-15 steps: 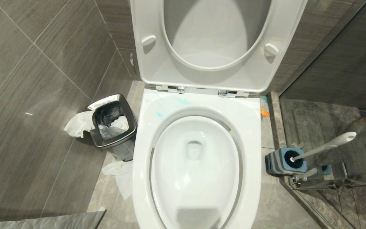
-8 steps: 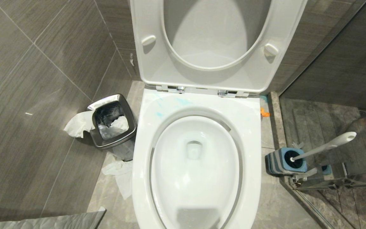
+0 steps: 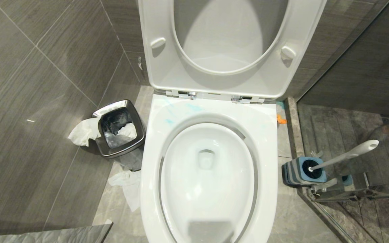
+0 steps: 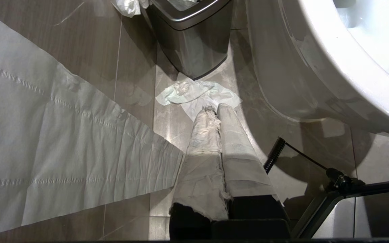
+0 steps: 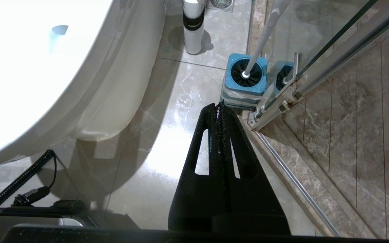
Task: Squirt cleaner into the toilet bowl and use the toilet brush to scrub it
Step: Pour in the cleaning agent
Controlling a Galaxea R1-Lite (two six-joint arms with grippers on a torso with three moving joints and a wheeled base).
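You are looking down on the toilet bowl [image 3: 208,179], which fills the middle of the head view with its seat and lid [image 3: 231,47] raised against the far wall. Faint blue-green smears mark the far left part of the rim. The toilet brush [image 3: 346,154] stands to the right of the bowl, its white handle leaning right out of a blue-and-grey holder [image 3: 304,171] that sits against the base of a glass shower screen [image 3: 349,194]. The cleaner bottle [image 5: 193,25] stands upright on the floor further back on the same side, between the bowl and the screen; only its white body shows in the right wrist view, and an orange tip [image 3: 281,119] peeks past the bowl's far right edge in the head view.

To the left of the bowl you see a small steel bin [image 3: 120,130] with paper [image 3: 83,131] hanging over its left edge, and a crumpled tissue [image 3: 128,187] on the floor just nearer.

Neither arm enters the head view. The left gripper [image 4: 214,113] hangs low, left of the bowl, its jaws pressed together and wrapped in tissue, with a long sheet of toilet paper [image 4: 62,152] beside it. The right gripper [image 5: 218,109] hangs low, right of the bowl, near the holder, its jaws also pressed together and holding nothing.
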